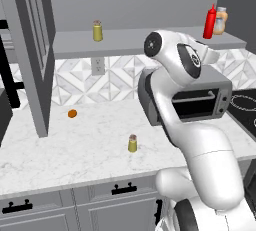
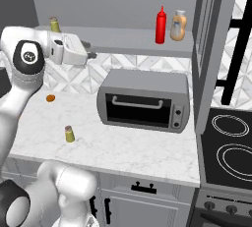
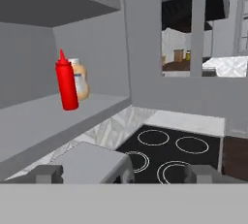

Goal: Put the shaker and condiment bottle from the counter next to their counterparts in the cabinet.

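A white marble surface (image 1: 75, 150) with grey veins runs over grey drawers with black handles. Above it, a grey wall cabinet (image 1: 130, 41) has one long flat shelf, and its tall panelled door (image 1: 32, 50) stands swung open at the left end. A black stovetop (image 2: 229, 147) with white ring burners lies to the right of the surface. A grey toaster oven (image 2: 142, 100) with a dark glass door sits on the surface below the shelf's right half.

The white robot arm (image 1: 195, 140) rises in front of the toaster oven, its hand lifted to about shelf height. The pincer (image 3: 123, 172) has its two dark fingers spread wide apart, with nothing between them, and it looks along the shelf from a short way off.

The slim red condiment bottle (image 1: 210, 21) stands upright at the right end of the shelf, just beside the squat orange-tan bottle (image 1: 221, 21), which stands partly behind it. An olive-yellow shaker on the shelf (image 1: 97, 30) stands upright towards the left end, well apart from the two bottles. The second shaker (image 1: 132, 143), with the same tan cap, stands upright on the surface near its front edge. A small orange ball (image 1: 72, 113) rests farther back on the surface, near the open door.
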